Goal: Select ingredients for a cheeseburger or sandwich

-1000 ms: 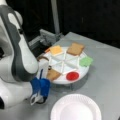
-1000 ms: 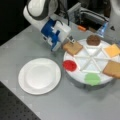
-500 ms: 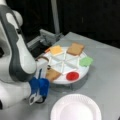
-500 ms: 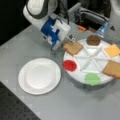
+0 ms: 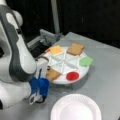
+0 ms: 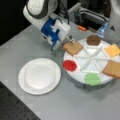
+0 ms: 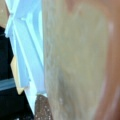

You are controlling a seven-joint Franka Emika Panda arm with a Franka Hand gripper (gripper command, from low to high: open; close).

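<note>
A white round divided tray (image 6: pixel 82 65) holds the ingredients. In both front views I see a bread square (image 6: pixel 73 47) (image 5: pixel 52 74) at the tray's edge nearest the arm. My gripper (image 6: pixel 70 40) (image 5: pixel 42 75) reaches in from the side, and its fingertips are just starting to close around that square's edge. The wrist view is almost filled by the toast-brown bread (image 7: pixel 77 60). The dark patty (image 6: pixel 93 40), cheese square (image 6: pixel 112 50), second bread square (image 6: pixel 112 68), green square (image 6: pixel 92 78) and red disc (image 6: pixel 69 65) lie around the tray's rim. No stacked sandwich shows.
A white paper plate (image 6: pixel 39 76) (image 5: pixel 76 108) with nothing on it lies on the grey table beside the tray. Metal framing (image 5: pixel 47 37) and clutter stand behind the tray near the arm's base.
</note>
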